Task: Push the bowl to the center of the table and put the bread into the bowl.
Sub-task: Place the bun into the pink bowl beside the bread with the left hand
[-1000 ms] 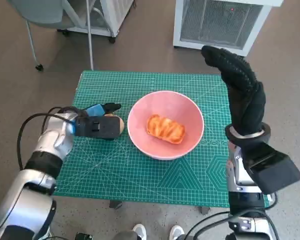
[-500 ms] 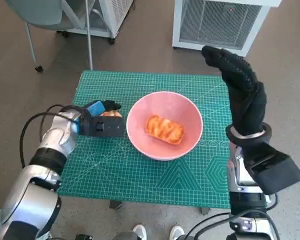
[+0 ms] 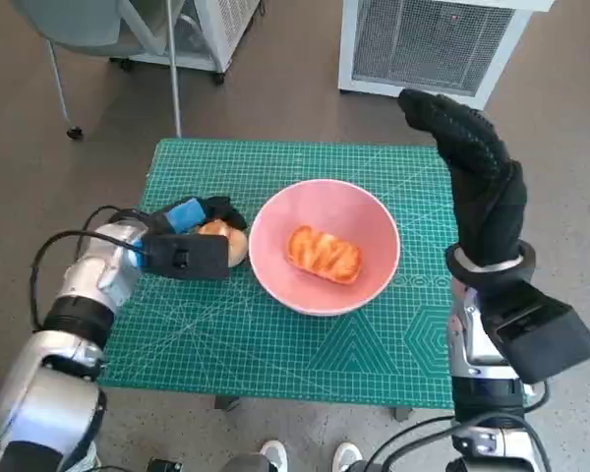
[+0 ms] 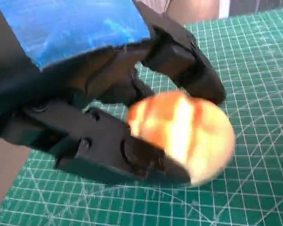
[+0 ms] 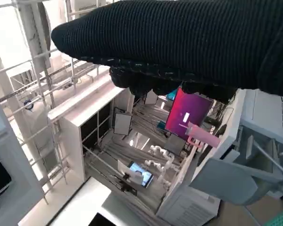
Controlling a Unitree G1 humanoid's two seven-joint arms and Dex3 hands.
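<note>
Left hand low over the left part of the bench, fingers wrapped around a bread roll; left wrist view shows the roll clamped between the black fingers above and the thumb side below, just over the green cutting mat. Head view: that roll sits just beside the left rim of the pink bowl, can't tell if it touches. Bowl is roughly mid-bench, upright, with 1 glazed bread lying in its bottom. Right hand is raised off the bench past the bowl's right side, gloved fingers extended and spread a bit, holding nothing. Right wrist view only gets the glove plus room shelving and a monitor behind it. White cabinet with a grille on the floor beyond the bench.
</note>
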